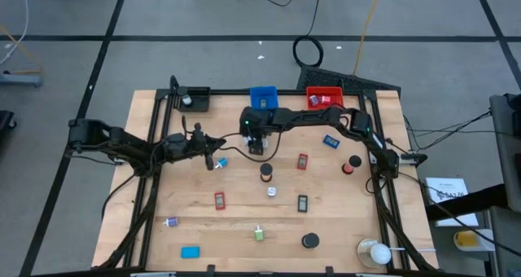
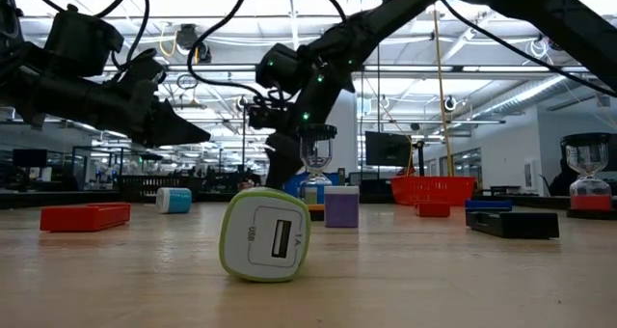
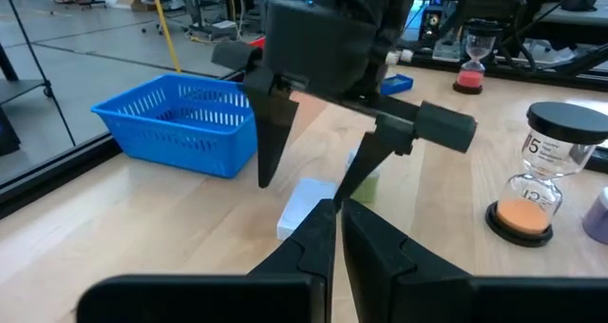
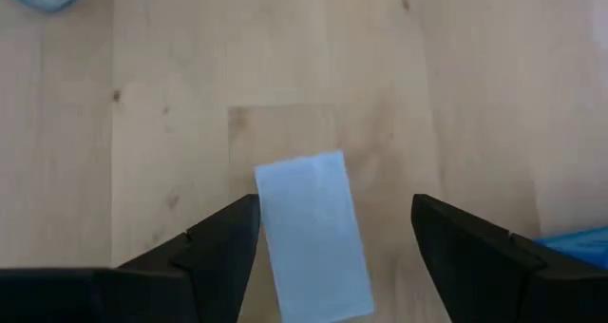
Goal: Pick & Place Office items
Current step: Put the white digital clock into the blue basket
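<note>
The fingers (image 4: 223, 242) of the right gripper (image 4: 334, 237) stood wide apart, one on each side of a pale blue block (image 4: 313, 233) lying flat on the wooden table (image 4: 142, 123), and touched nothing. The spread looked like a setup for a pinch across the block's narrow width, the long side running along the gap between the jaws. From above, this gripper (image 1: 257, 140) hung just in front of the blue bin (image 1: 263, 96), so the block lay close to a likely drop-off.

The left gripper (image 1: 213, 157) sat nearby, its fingers (image 3: 318, 237) pressed together and empty. It pointed at the same block (image 3: 306, 205), probably just waiting clear of the other arm.

The remaining office items were strewn over the table: a red block (image 1: 303, 161), a sand timer (image 1: 266, 171), a blue block (image 1: 190, 251), a black disc (image 1: 310, 241) and others. The red bin (image 1: 324, 97) already had something pale in it. Most pieces lay outside any bin, so the job seemed early on. The likely risk was the flat block sliding or twisting if one finger met it first.
</note>
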Controlling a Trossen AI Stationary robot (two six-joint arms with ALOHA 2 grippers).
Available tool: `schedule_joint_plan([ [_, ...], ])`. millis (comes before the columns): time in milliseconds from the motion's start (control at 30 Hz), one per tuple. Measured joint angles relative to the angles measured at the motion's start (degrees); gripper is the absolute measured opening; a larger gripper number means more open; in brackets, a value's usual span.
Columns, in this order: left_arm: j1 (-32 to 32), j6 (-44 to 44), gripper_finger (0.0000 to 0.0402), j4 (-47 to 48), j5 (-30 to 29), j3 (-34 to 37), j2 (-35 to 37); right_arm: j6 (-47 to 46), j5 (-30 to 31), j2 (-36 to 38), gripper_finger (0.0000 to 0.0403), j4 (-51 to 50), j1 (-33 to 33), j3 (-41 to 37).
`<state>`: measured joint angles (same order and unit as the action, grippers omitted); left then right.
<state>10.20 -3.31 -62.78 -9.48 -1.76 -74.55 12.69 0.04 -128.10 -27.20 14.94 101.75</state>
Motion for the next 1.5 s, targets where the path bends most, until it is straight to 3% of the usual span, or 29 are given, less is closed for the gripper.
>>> schedule_joint_plan([
  [467,0.0,0.0,0.0031,0.0,0.0,0.0,0.0,0.4,-0.2,-1.7,0.024,-2.5,0.1,0.0],
  [767,0.0,-0.1,0.0031,0.0,0.0,0.0,0.0,0.1,-0.2,-1.5,0.0177,-2.1,0.1,-0.1],
  [900,0.0,-0.2,0.0031,0.2,0.0,0.0,0.0,-0.8,0.2,0.0,0.0148,-2.2,0.1,-0.2],
  [1133,0.0,-0.2,0.0031,0.5,0.0,0.0,0.0,-5.0,0.4,7.9,0.0155,-4.9,0.4,-0.2],
  [1333,0.0,-0.4,0.0031,0.6,-0.1,0.0,0.0,-9.6,10.6,15.6,0.0157,-6.4,2.0,-0.2],
  [1500,0.0,-0.5,0.0031,0.0,-0.1,0.0,0.0,-20.7,11.8,16.2,0.0155,-5.8,9.4,-0.1],
])
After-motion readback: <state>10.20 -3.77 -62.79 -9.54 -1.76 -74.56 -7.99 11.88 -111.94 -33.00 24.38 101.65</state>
